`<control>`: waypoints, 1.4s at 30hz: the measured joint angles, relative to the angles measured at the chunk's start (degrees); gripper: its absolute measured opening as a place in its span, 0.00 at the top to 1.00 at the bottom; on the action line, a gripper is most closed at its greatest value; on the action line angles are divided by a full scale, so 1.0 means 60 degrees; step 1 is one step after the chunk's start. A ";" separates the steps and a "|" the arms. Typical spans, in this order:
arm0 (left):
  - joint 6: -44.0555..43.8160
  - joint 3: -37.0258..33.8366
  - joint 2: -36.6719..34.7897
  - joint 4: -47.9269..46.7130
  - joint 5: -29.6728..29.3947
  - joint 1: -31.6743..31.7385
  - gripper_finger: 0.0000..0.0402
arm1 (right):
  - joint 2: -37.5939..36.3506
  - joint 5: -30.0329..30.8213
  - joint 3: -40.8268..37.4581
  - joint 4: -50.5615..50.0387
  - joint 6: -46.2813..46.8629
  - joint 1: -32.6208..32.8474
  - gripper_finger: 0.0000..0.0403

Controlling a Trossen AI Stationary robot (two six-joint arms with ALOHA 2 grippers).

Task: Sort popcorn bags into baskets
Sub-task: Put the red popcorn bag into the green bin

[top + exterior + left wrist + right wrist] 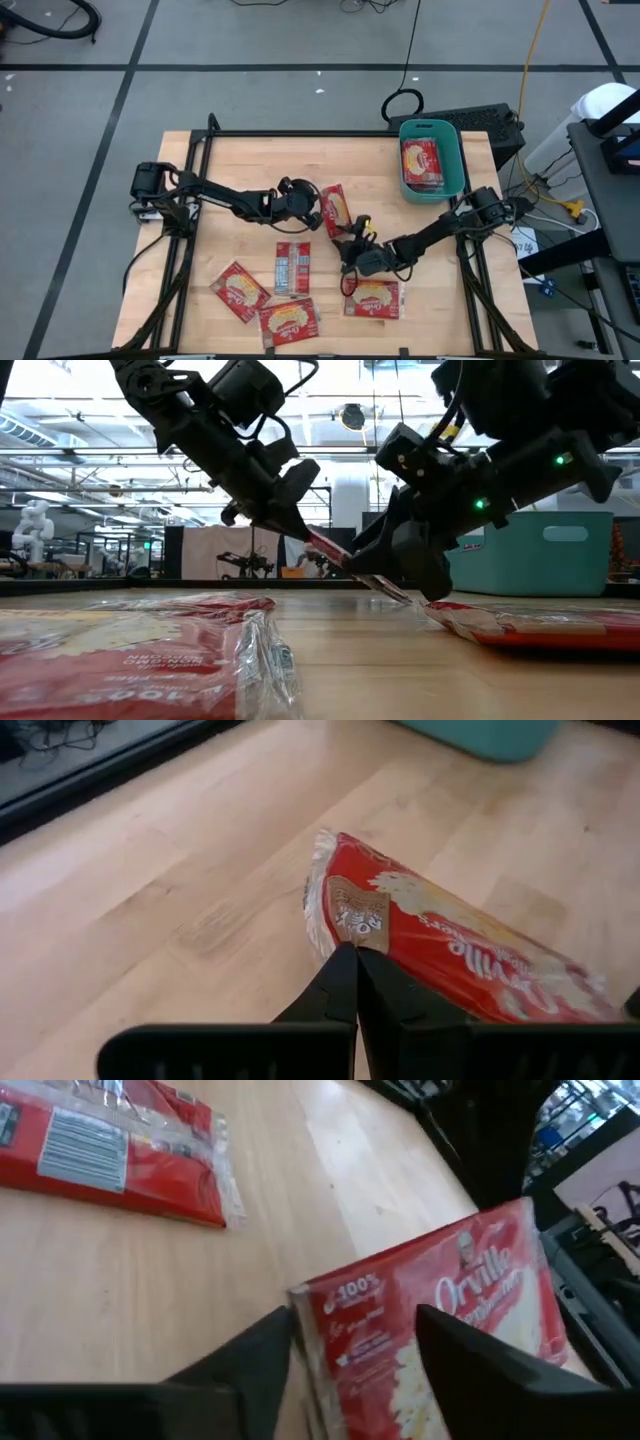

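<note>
Four popcorn bags (239,291) lie loose on front of table (180,200), unsorted. Left gripper (306,207), mid-table, fingers pinched tight on end of fifth bag (336,211), held tilted off wood. Right gripper (350,247) meets it, fingers (255,1350) spread wide around bag's other end, not yet clamped. Teal basket (455,160) at far right holds at least one bag (421,162). Judgement: most sorting remains.
</note>
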 joint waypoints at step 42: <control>1.0226 0.0000 0.1242 -0.0060 0.0345 0.0729 0.55 | -0.2492 -0.5138 -0.0015 -0.4433 0.0781 -0.1412 0.66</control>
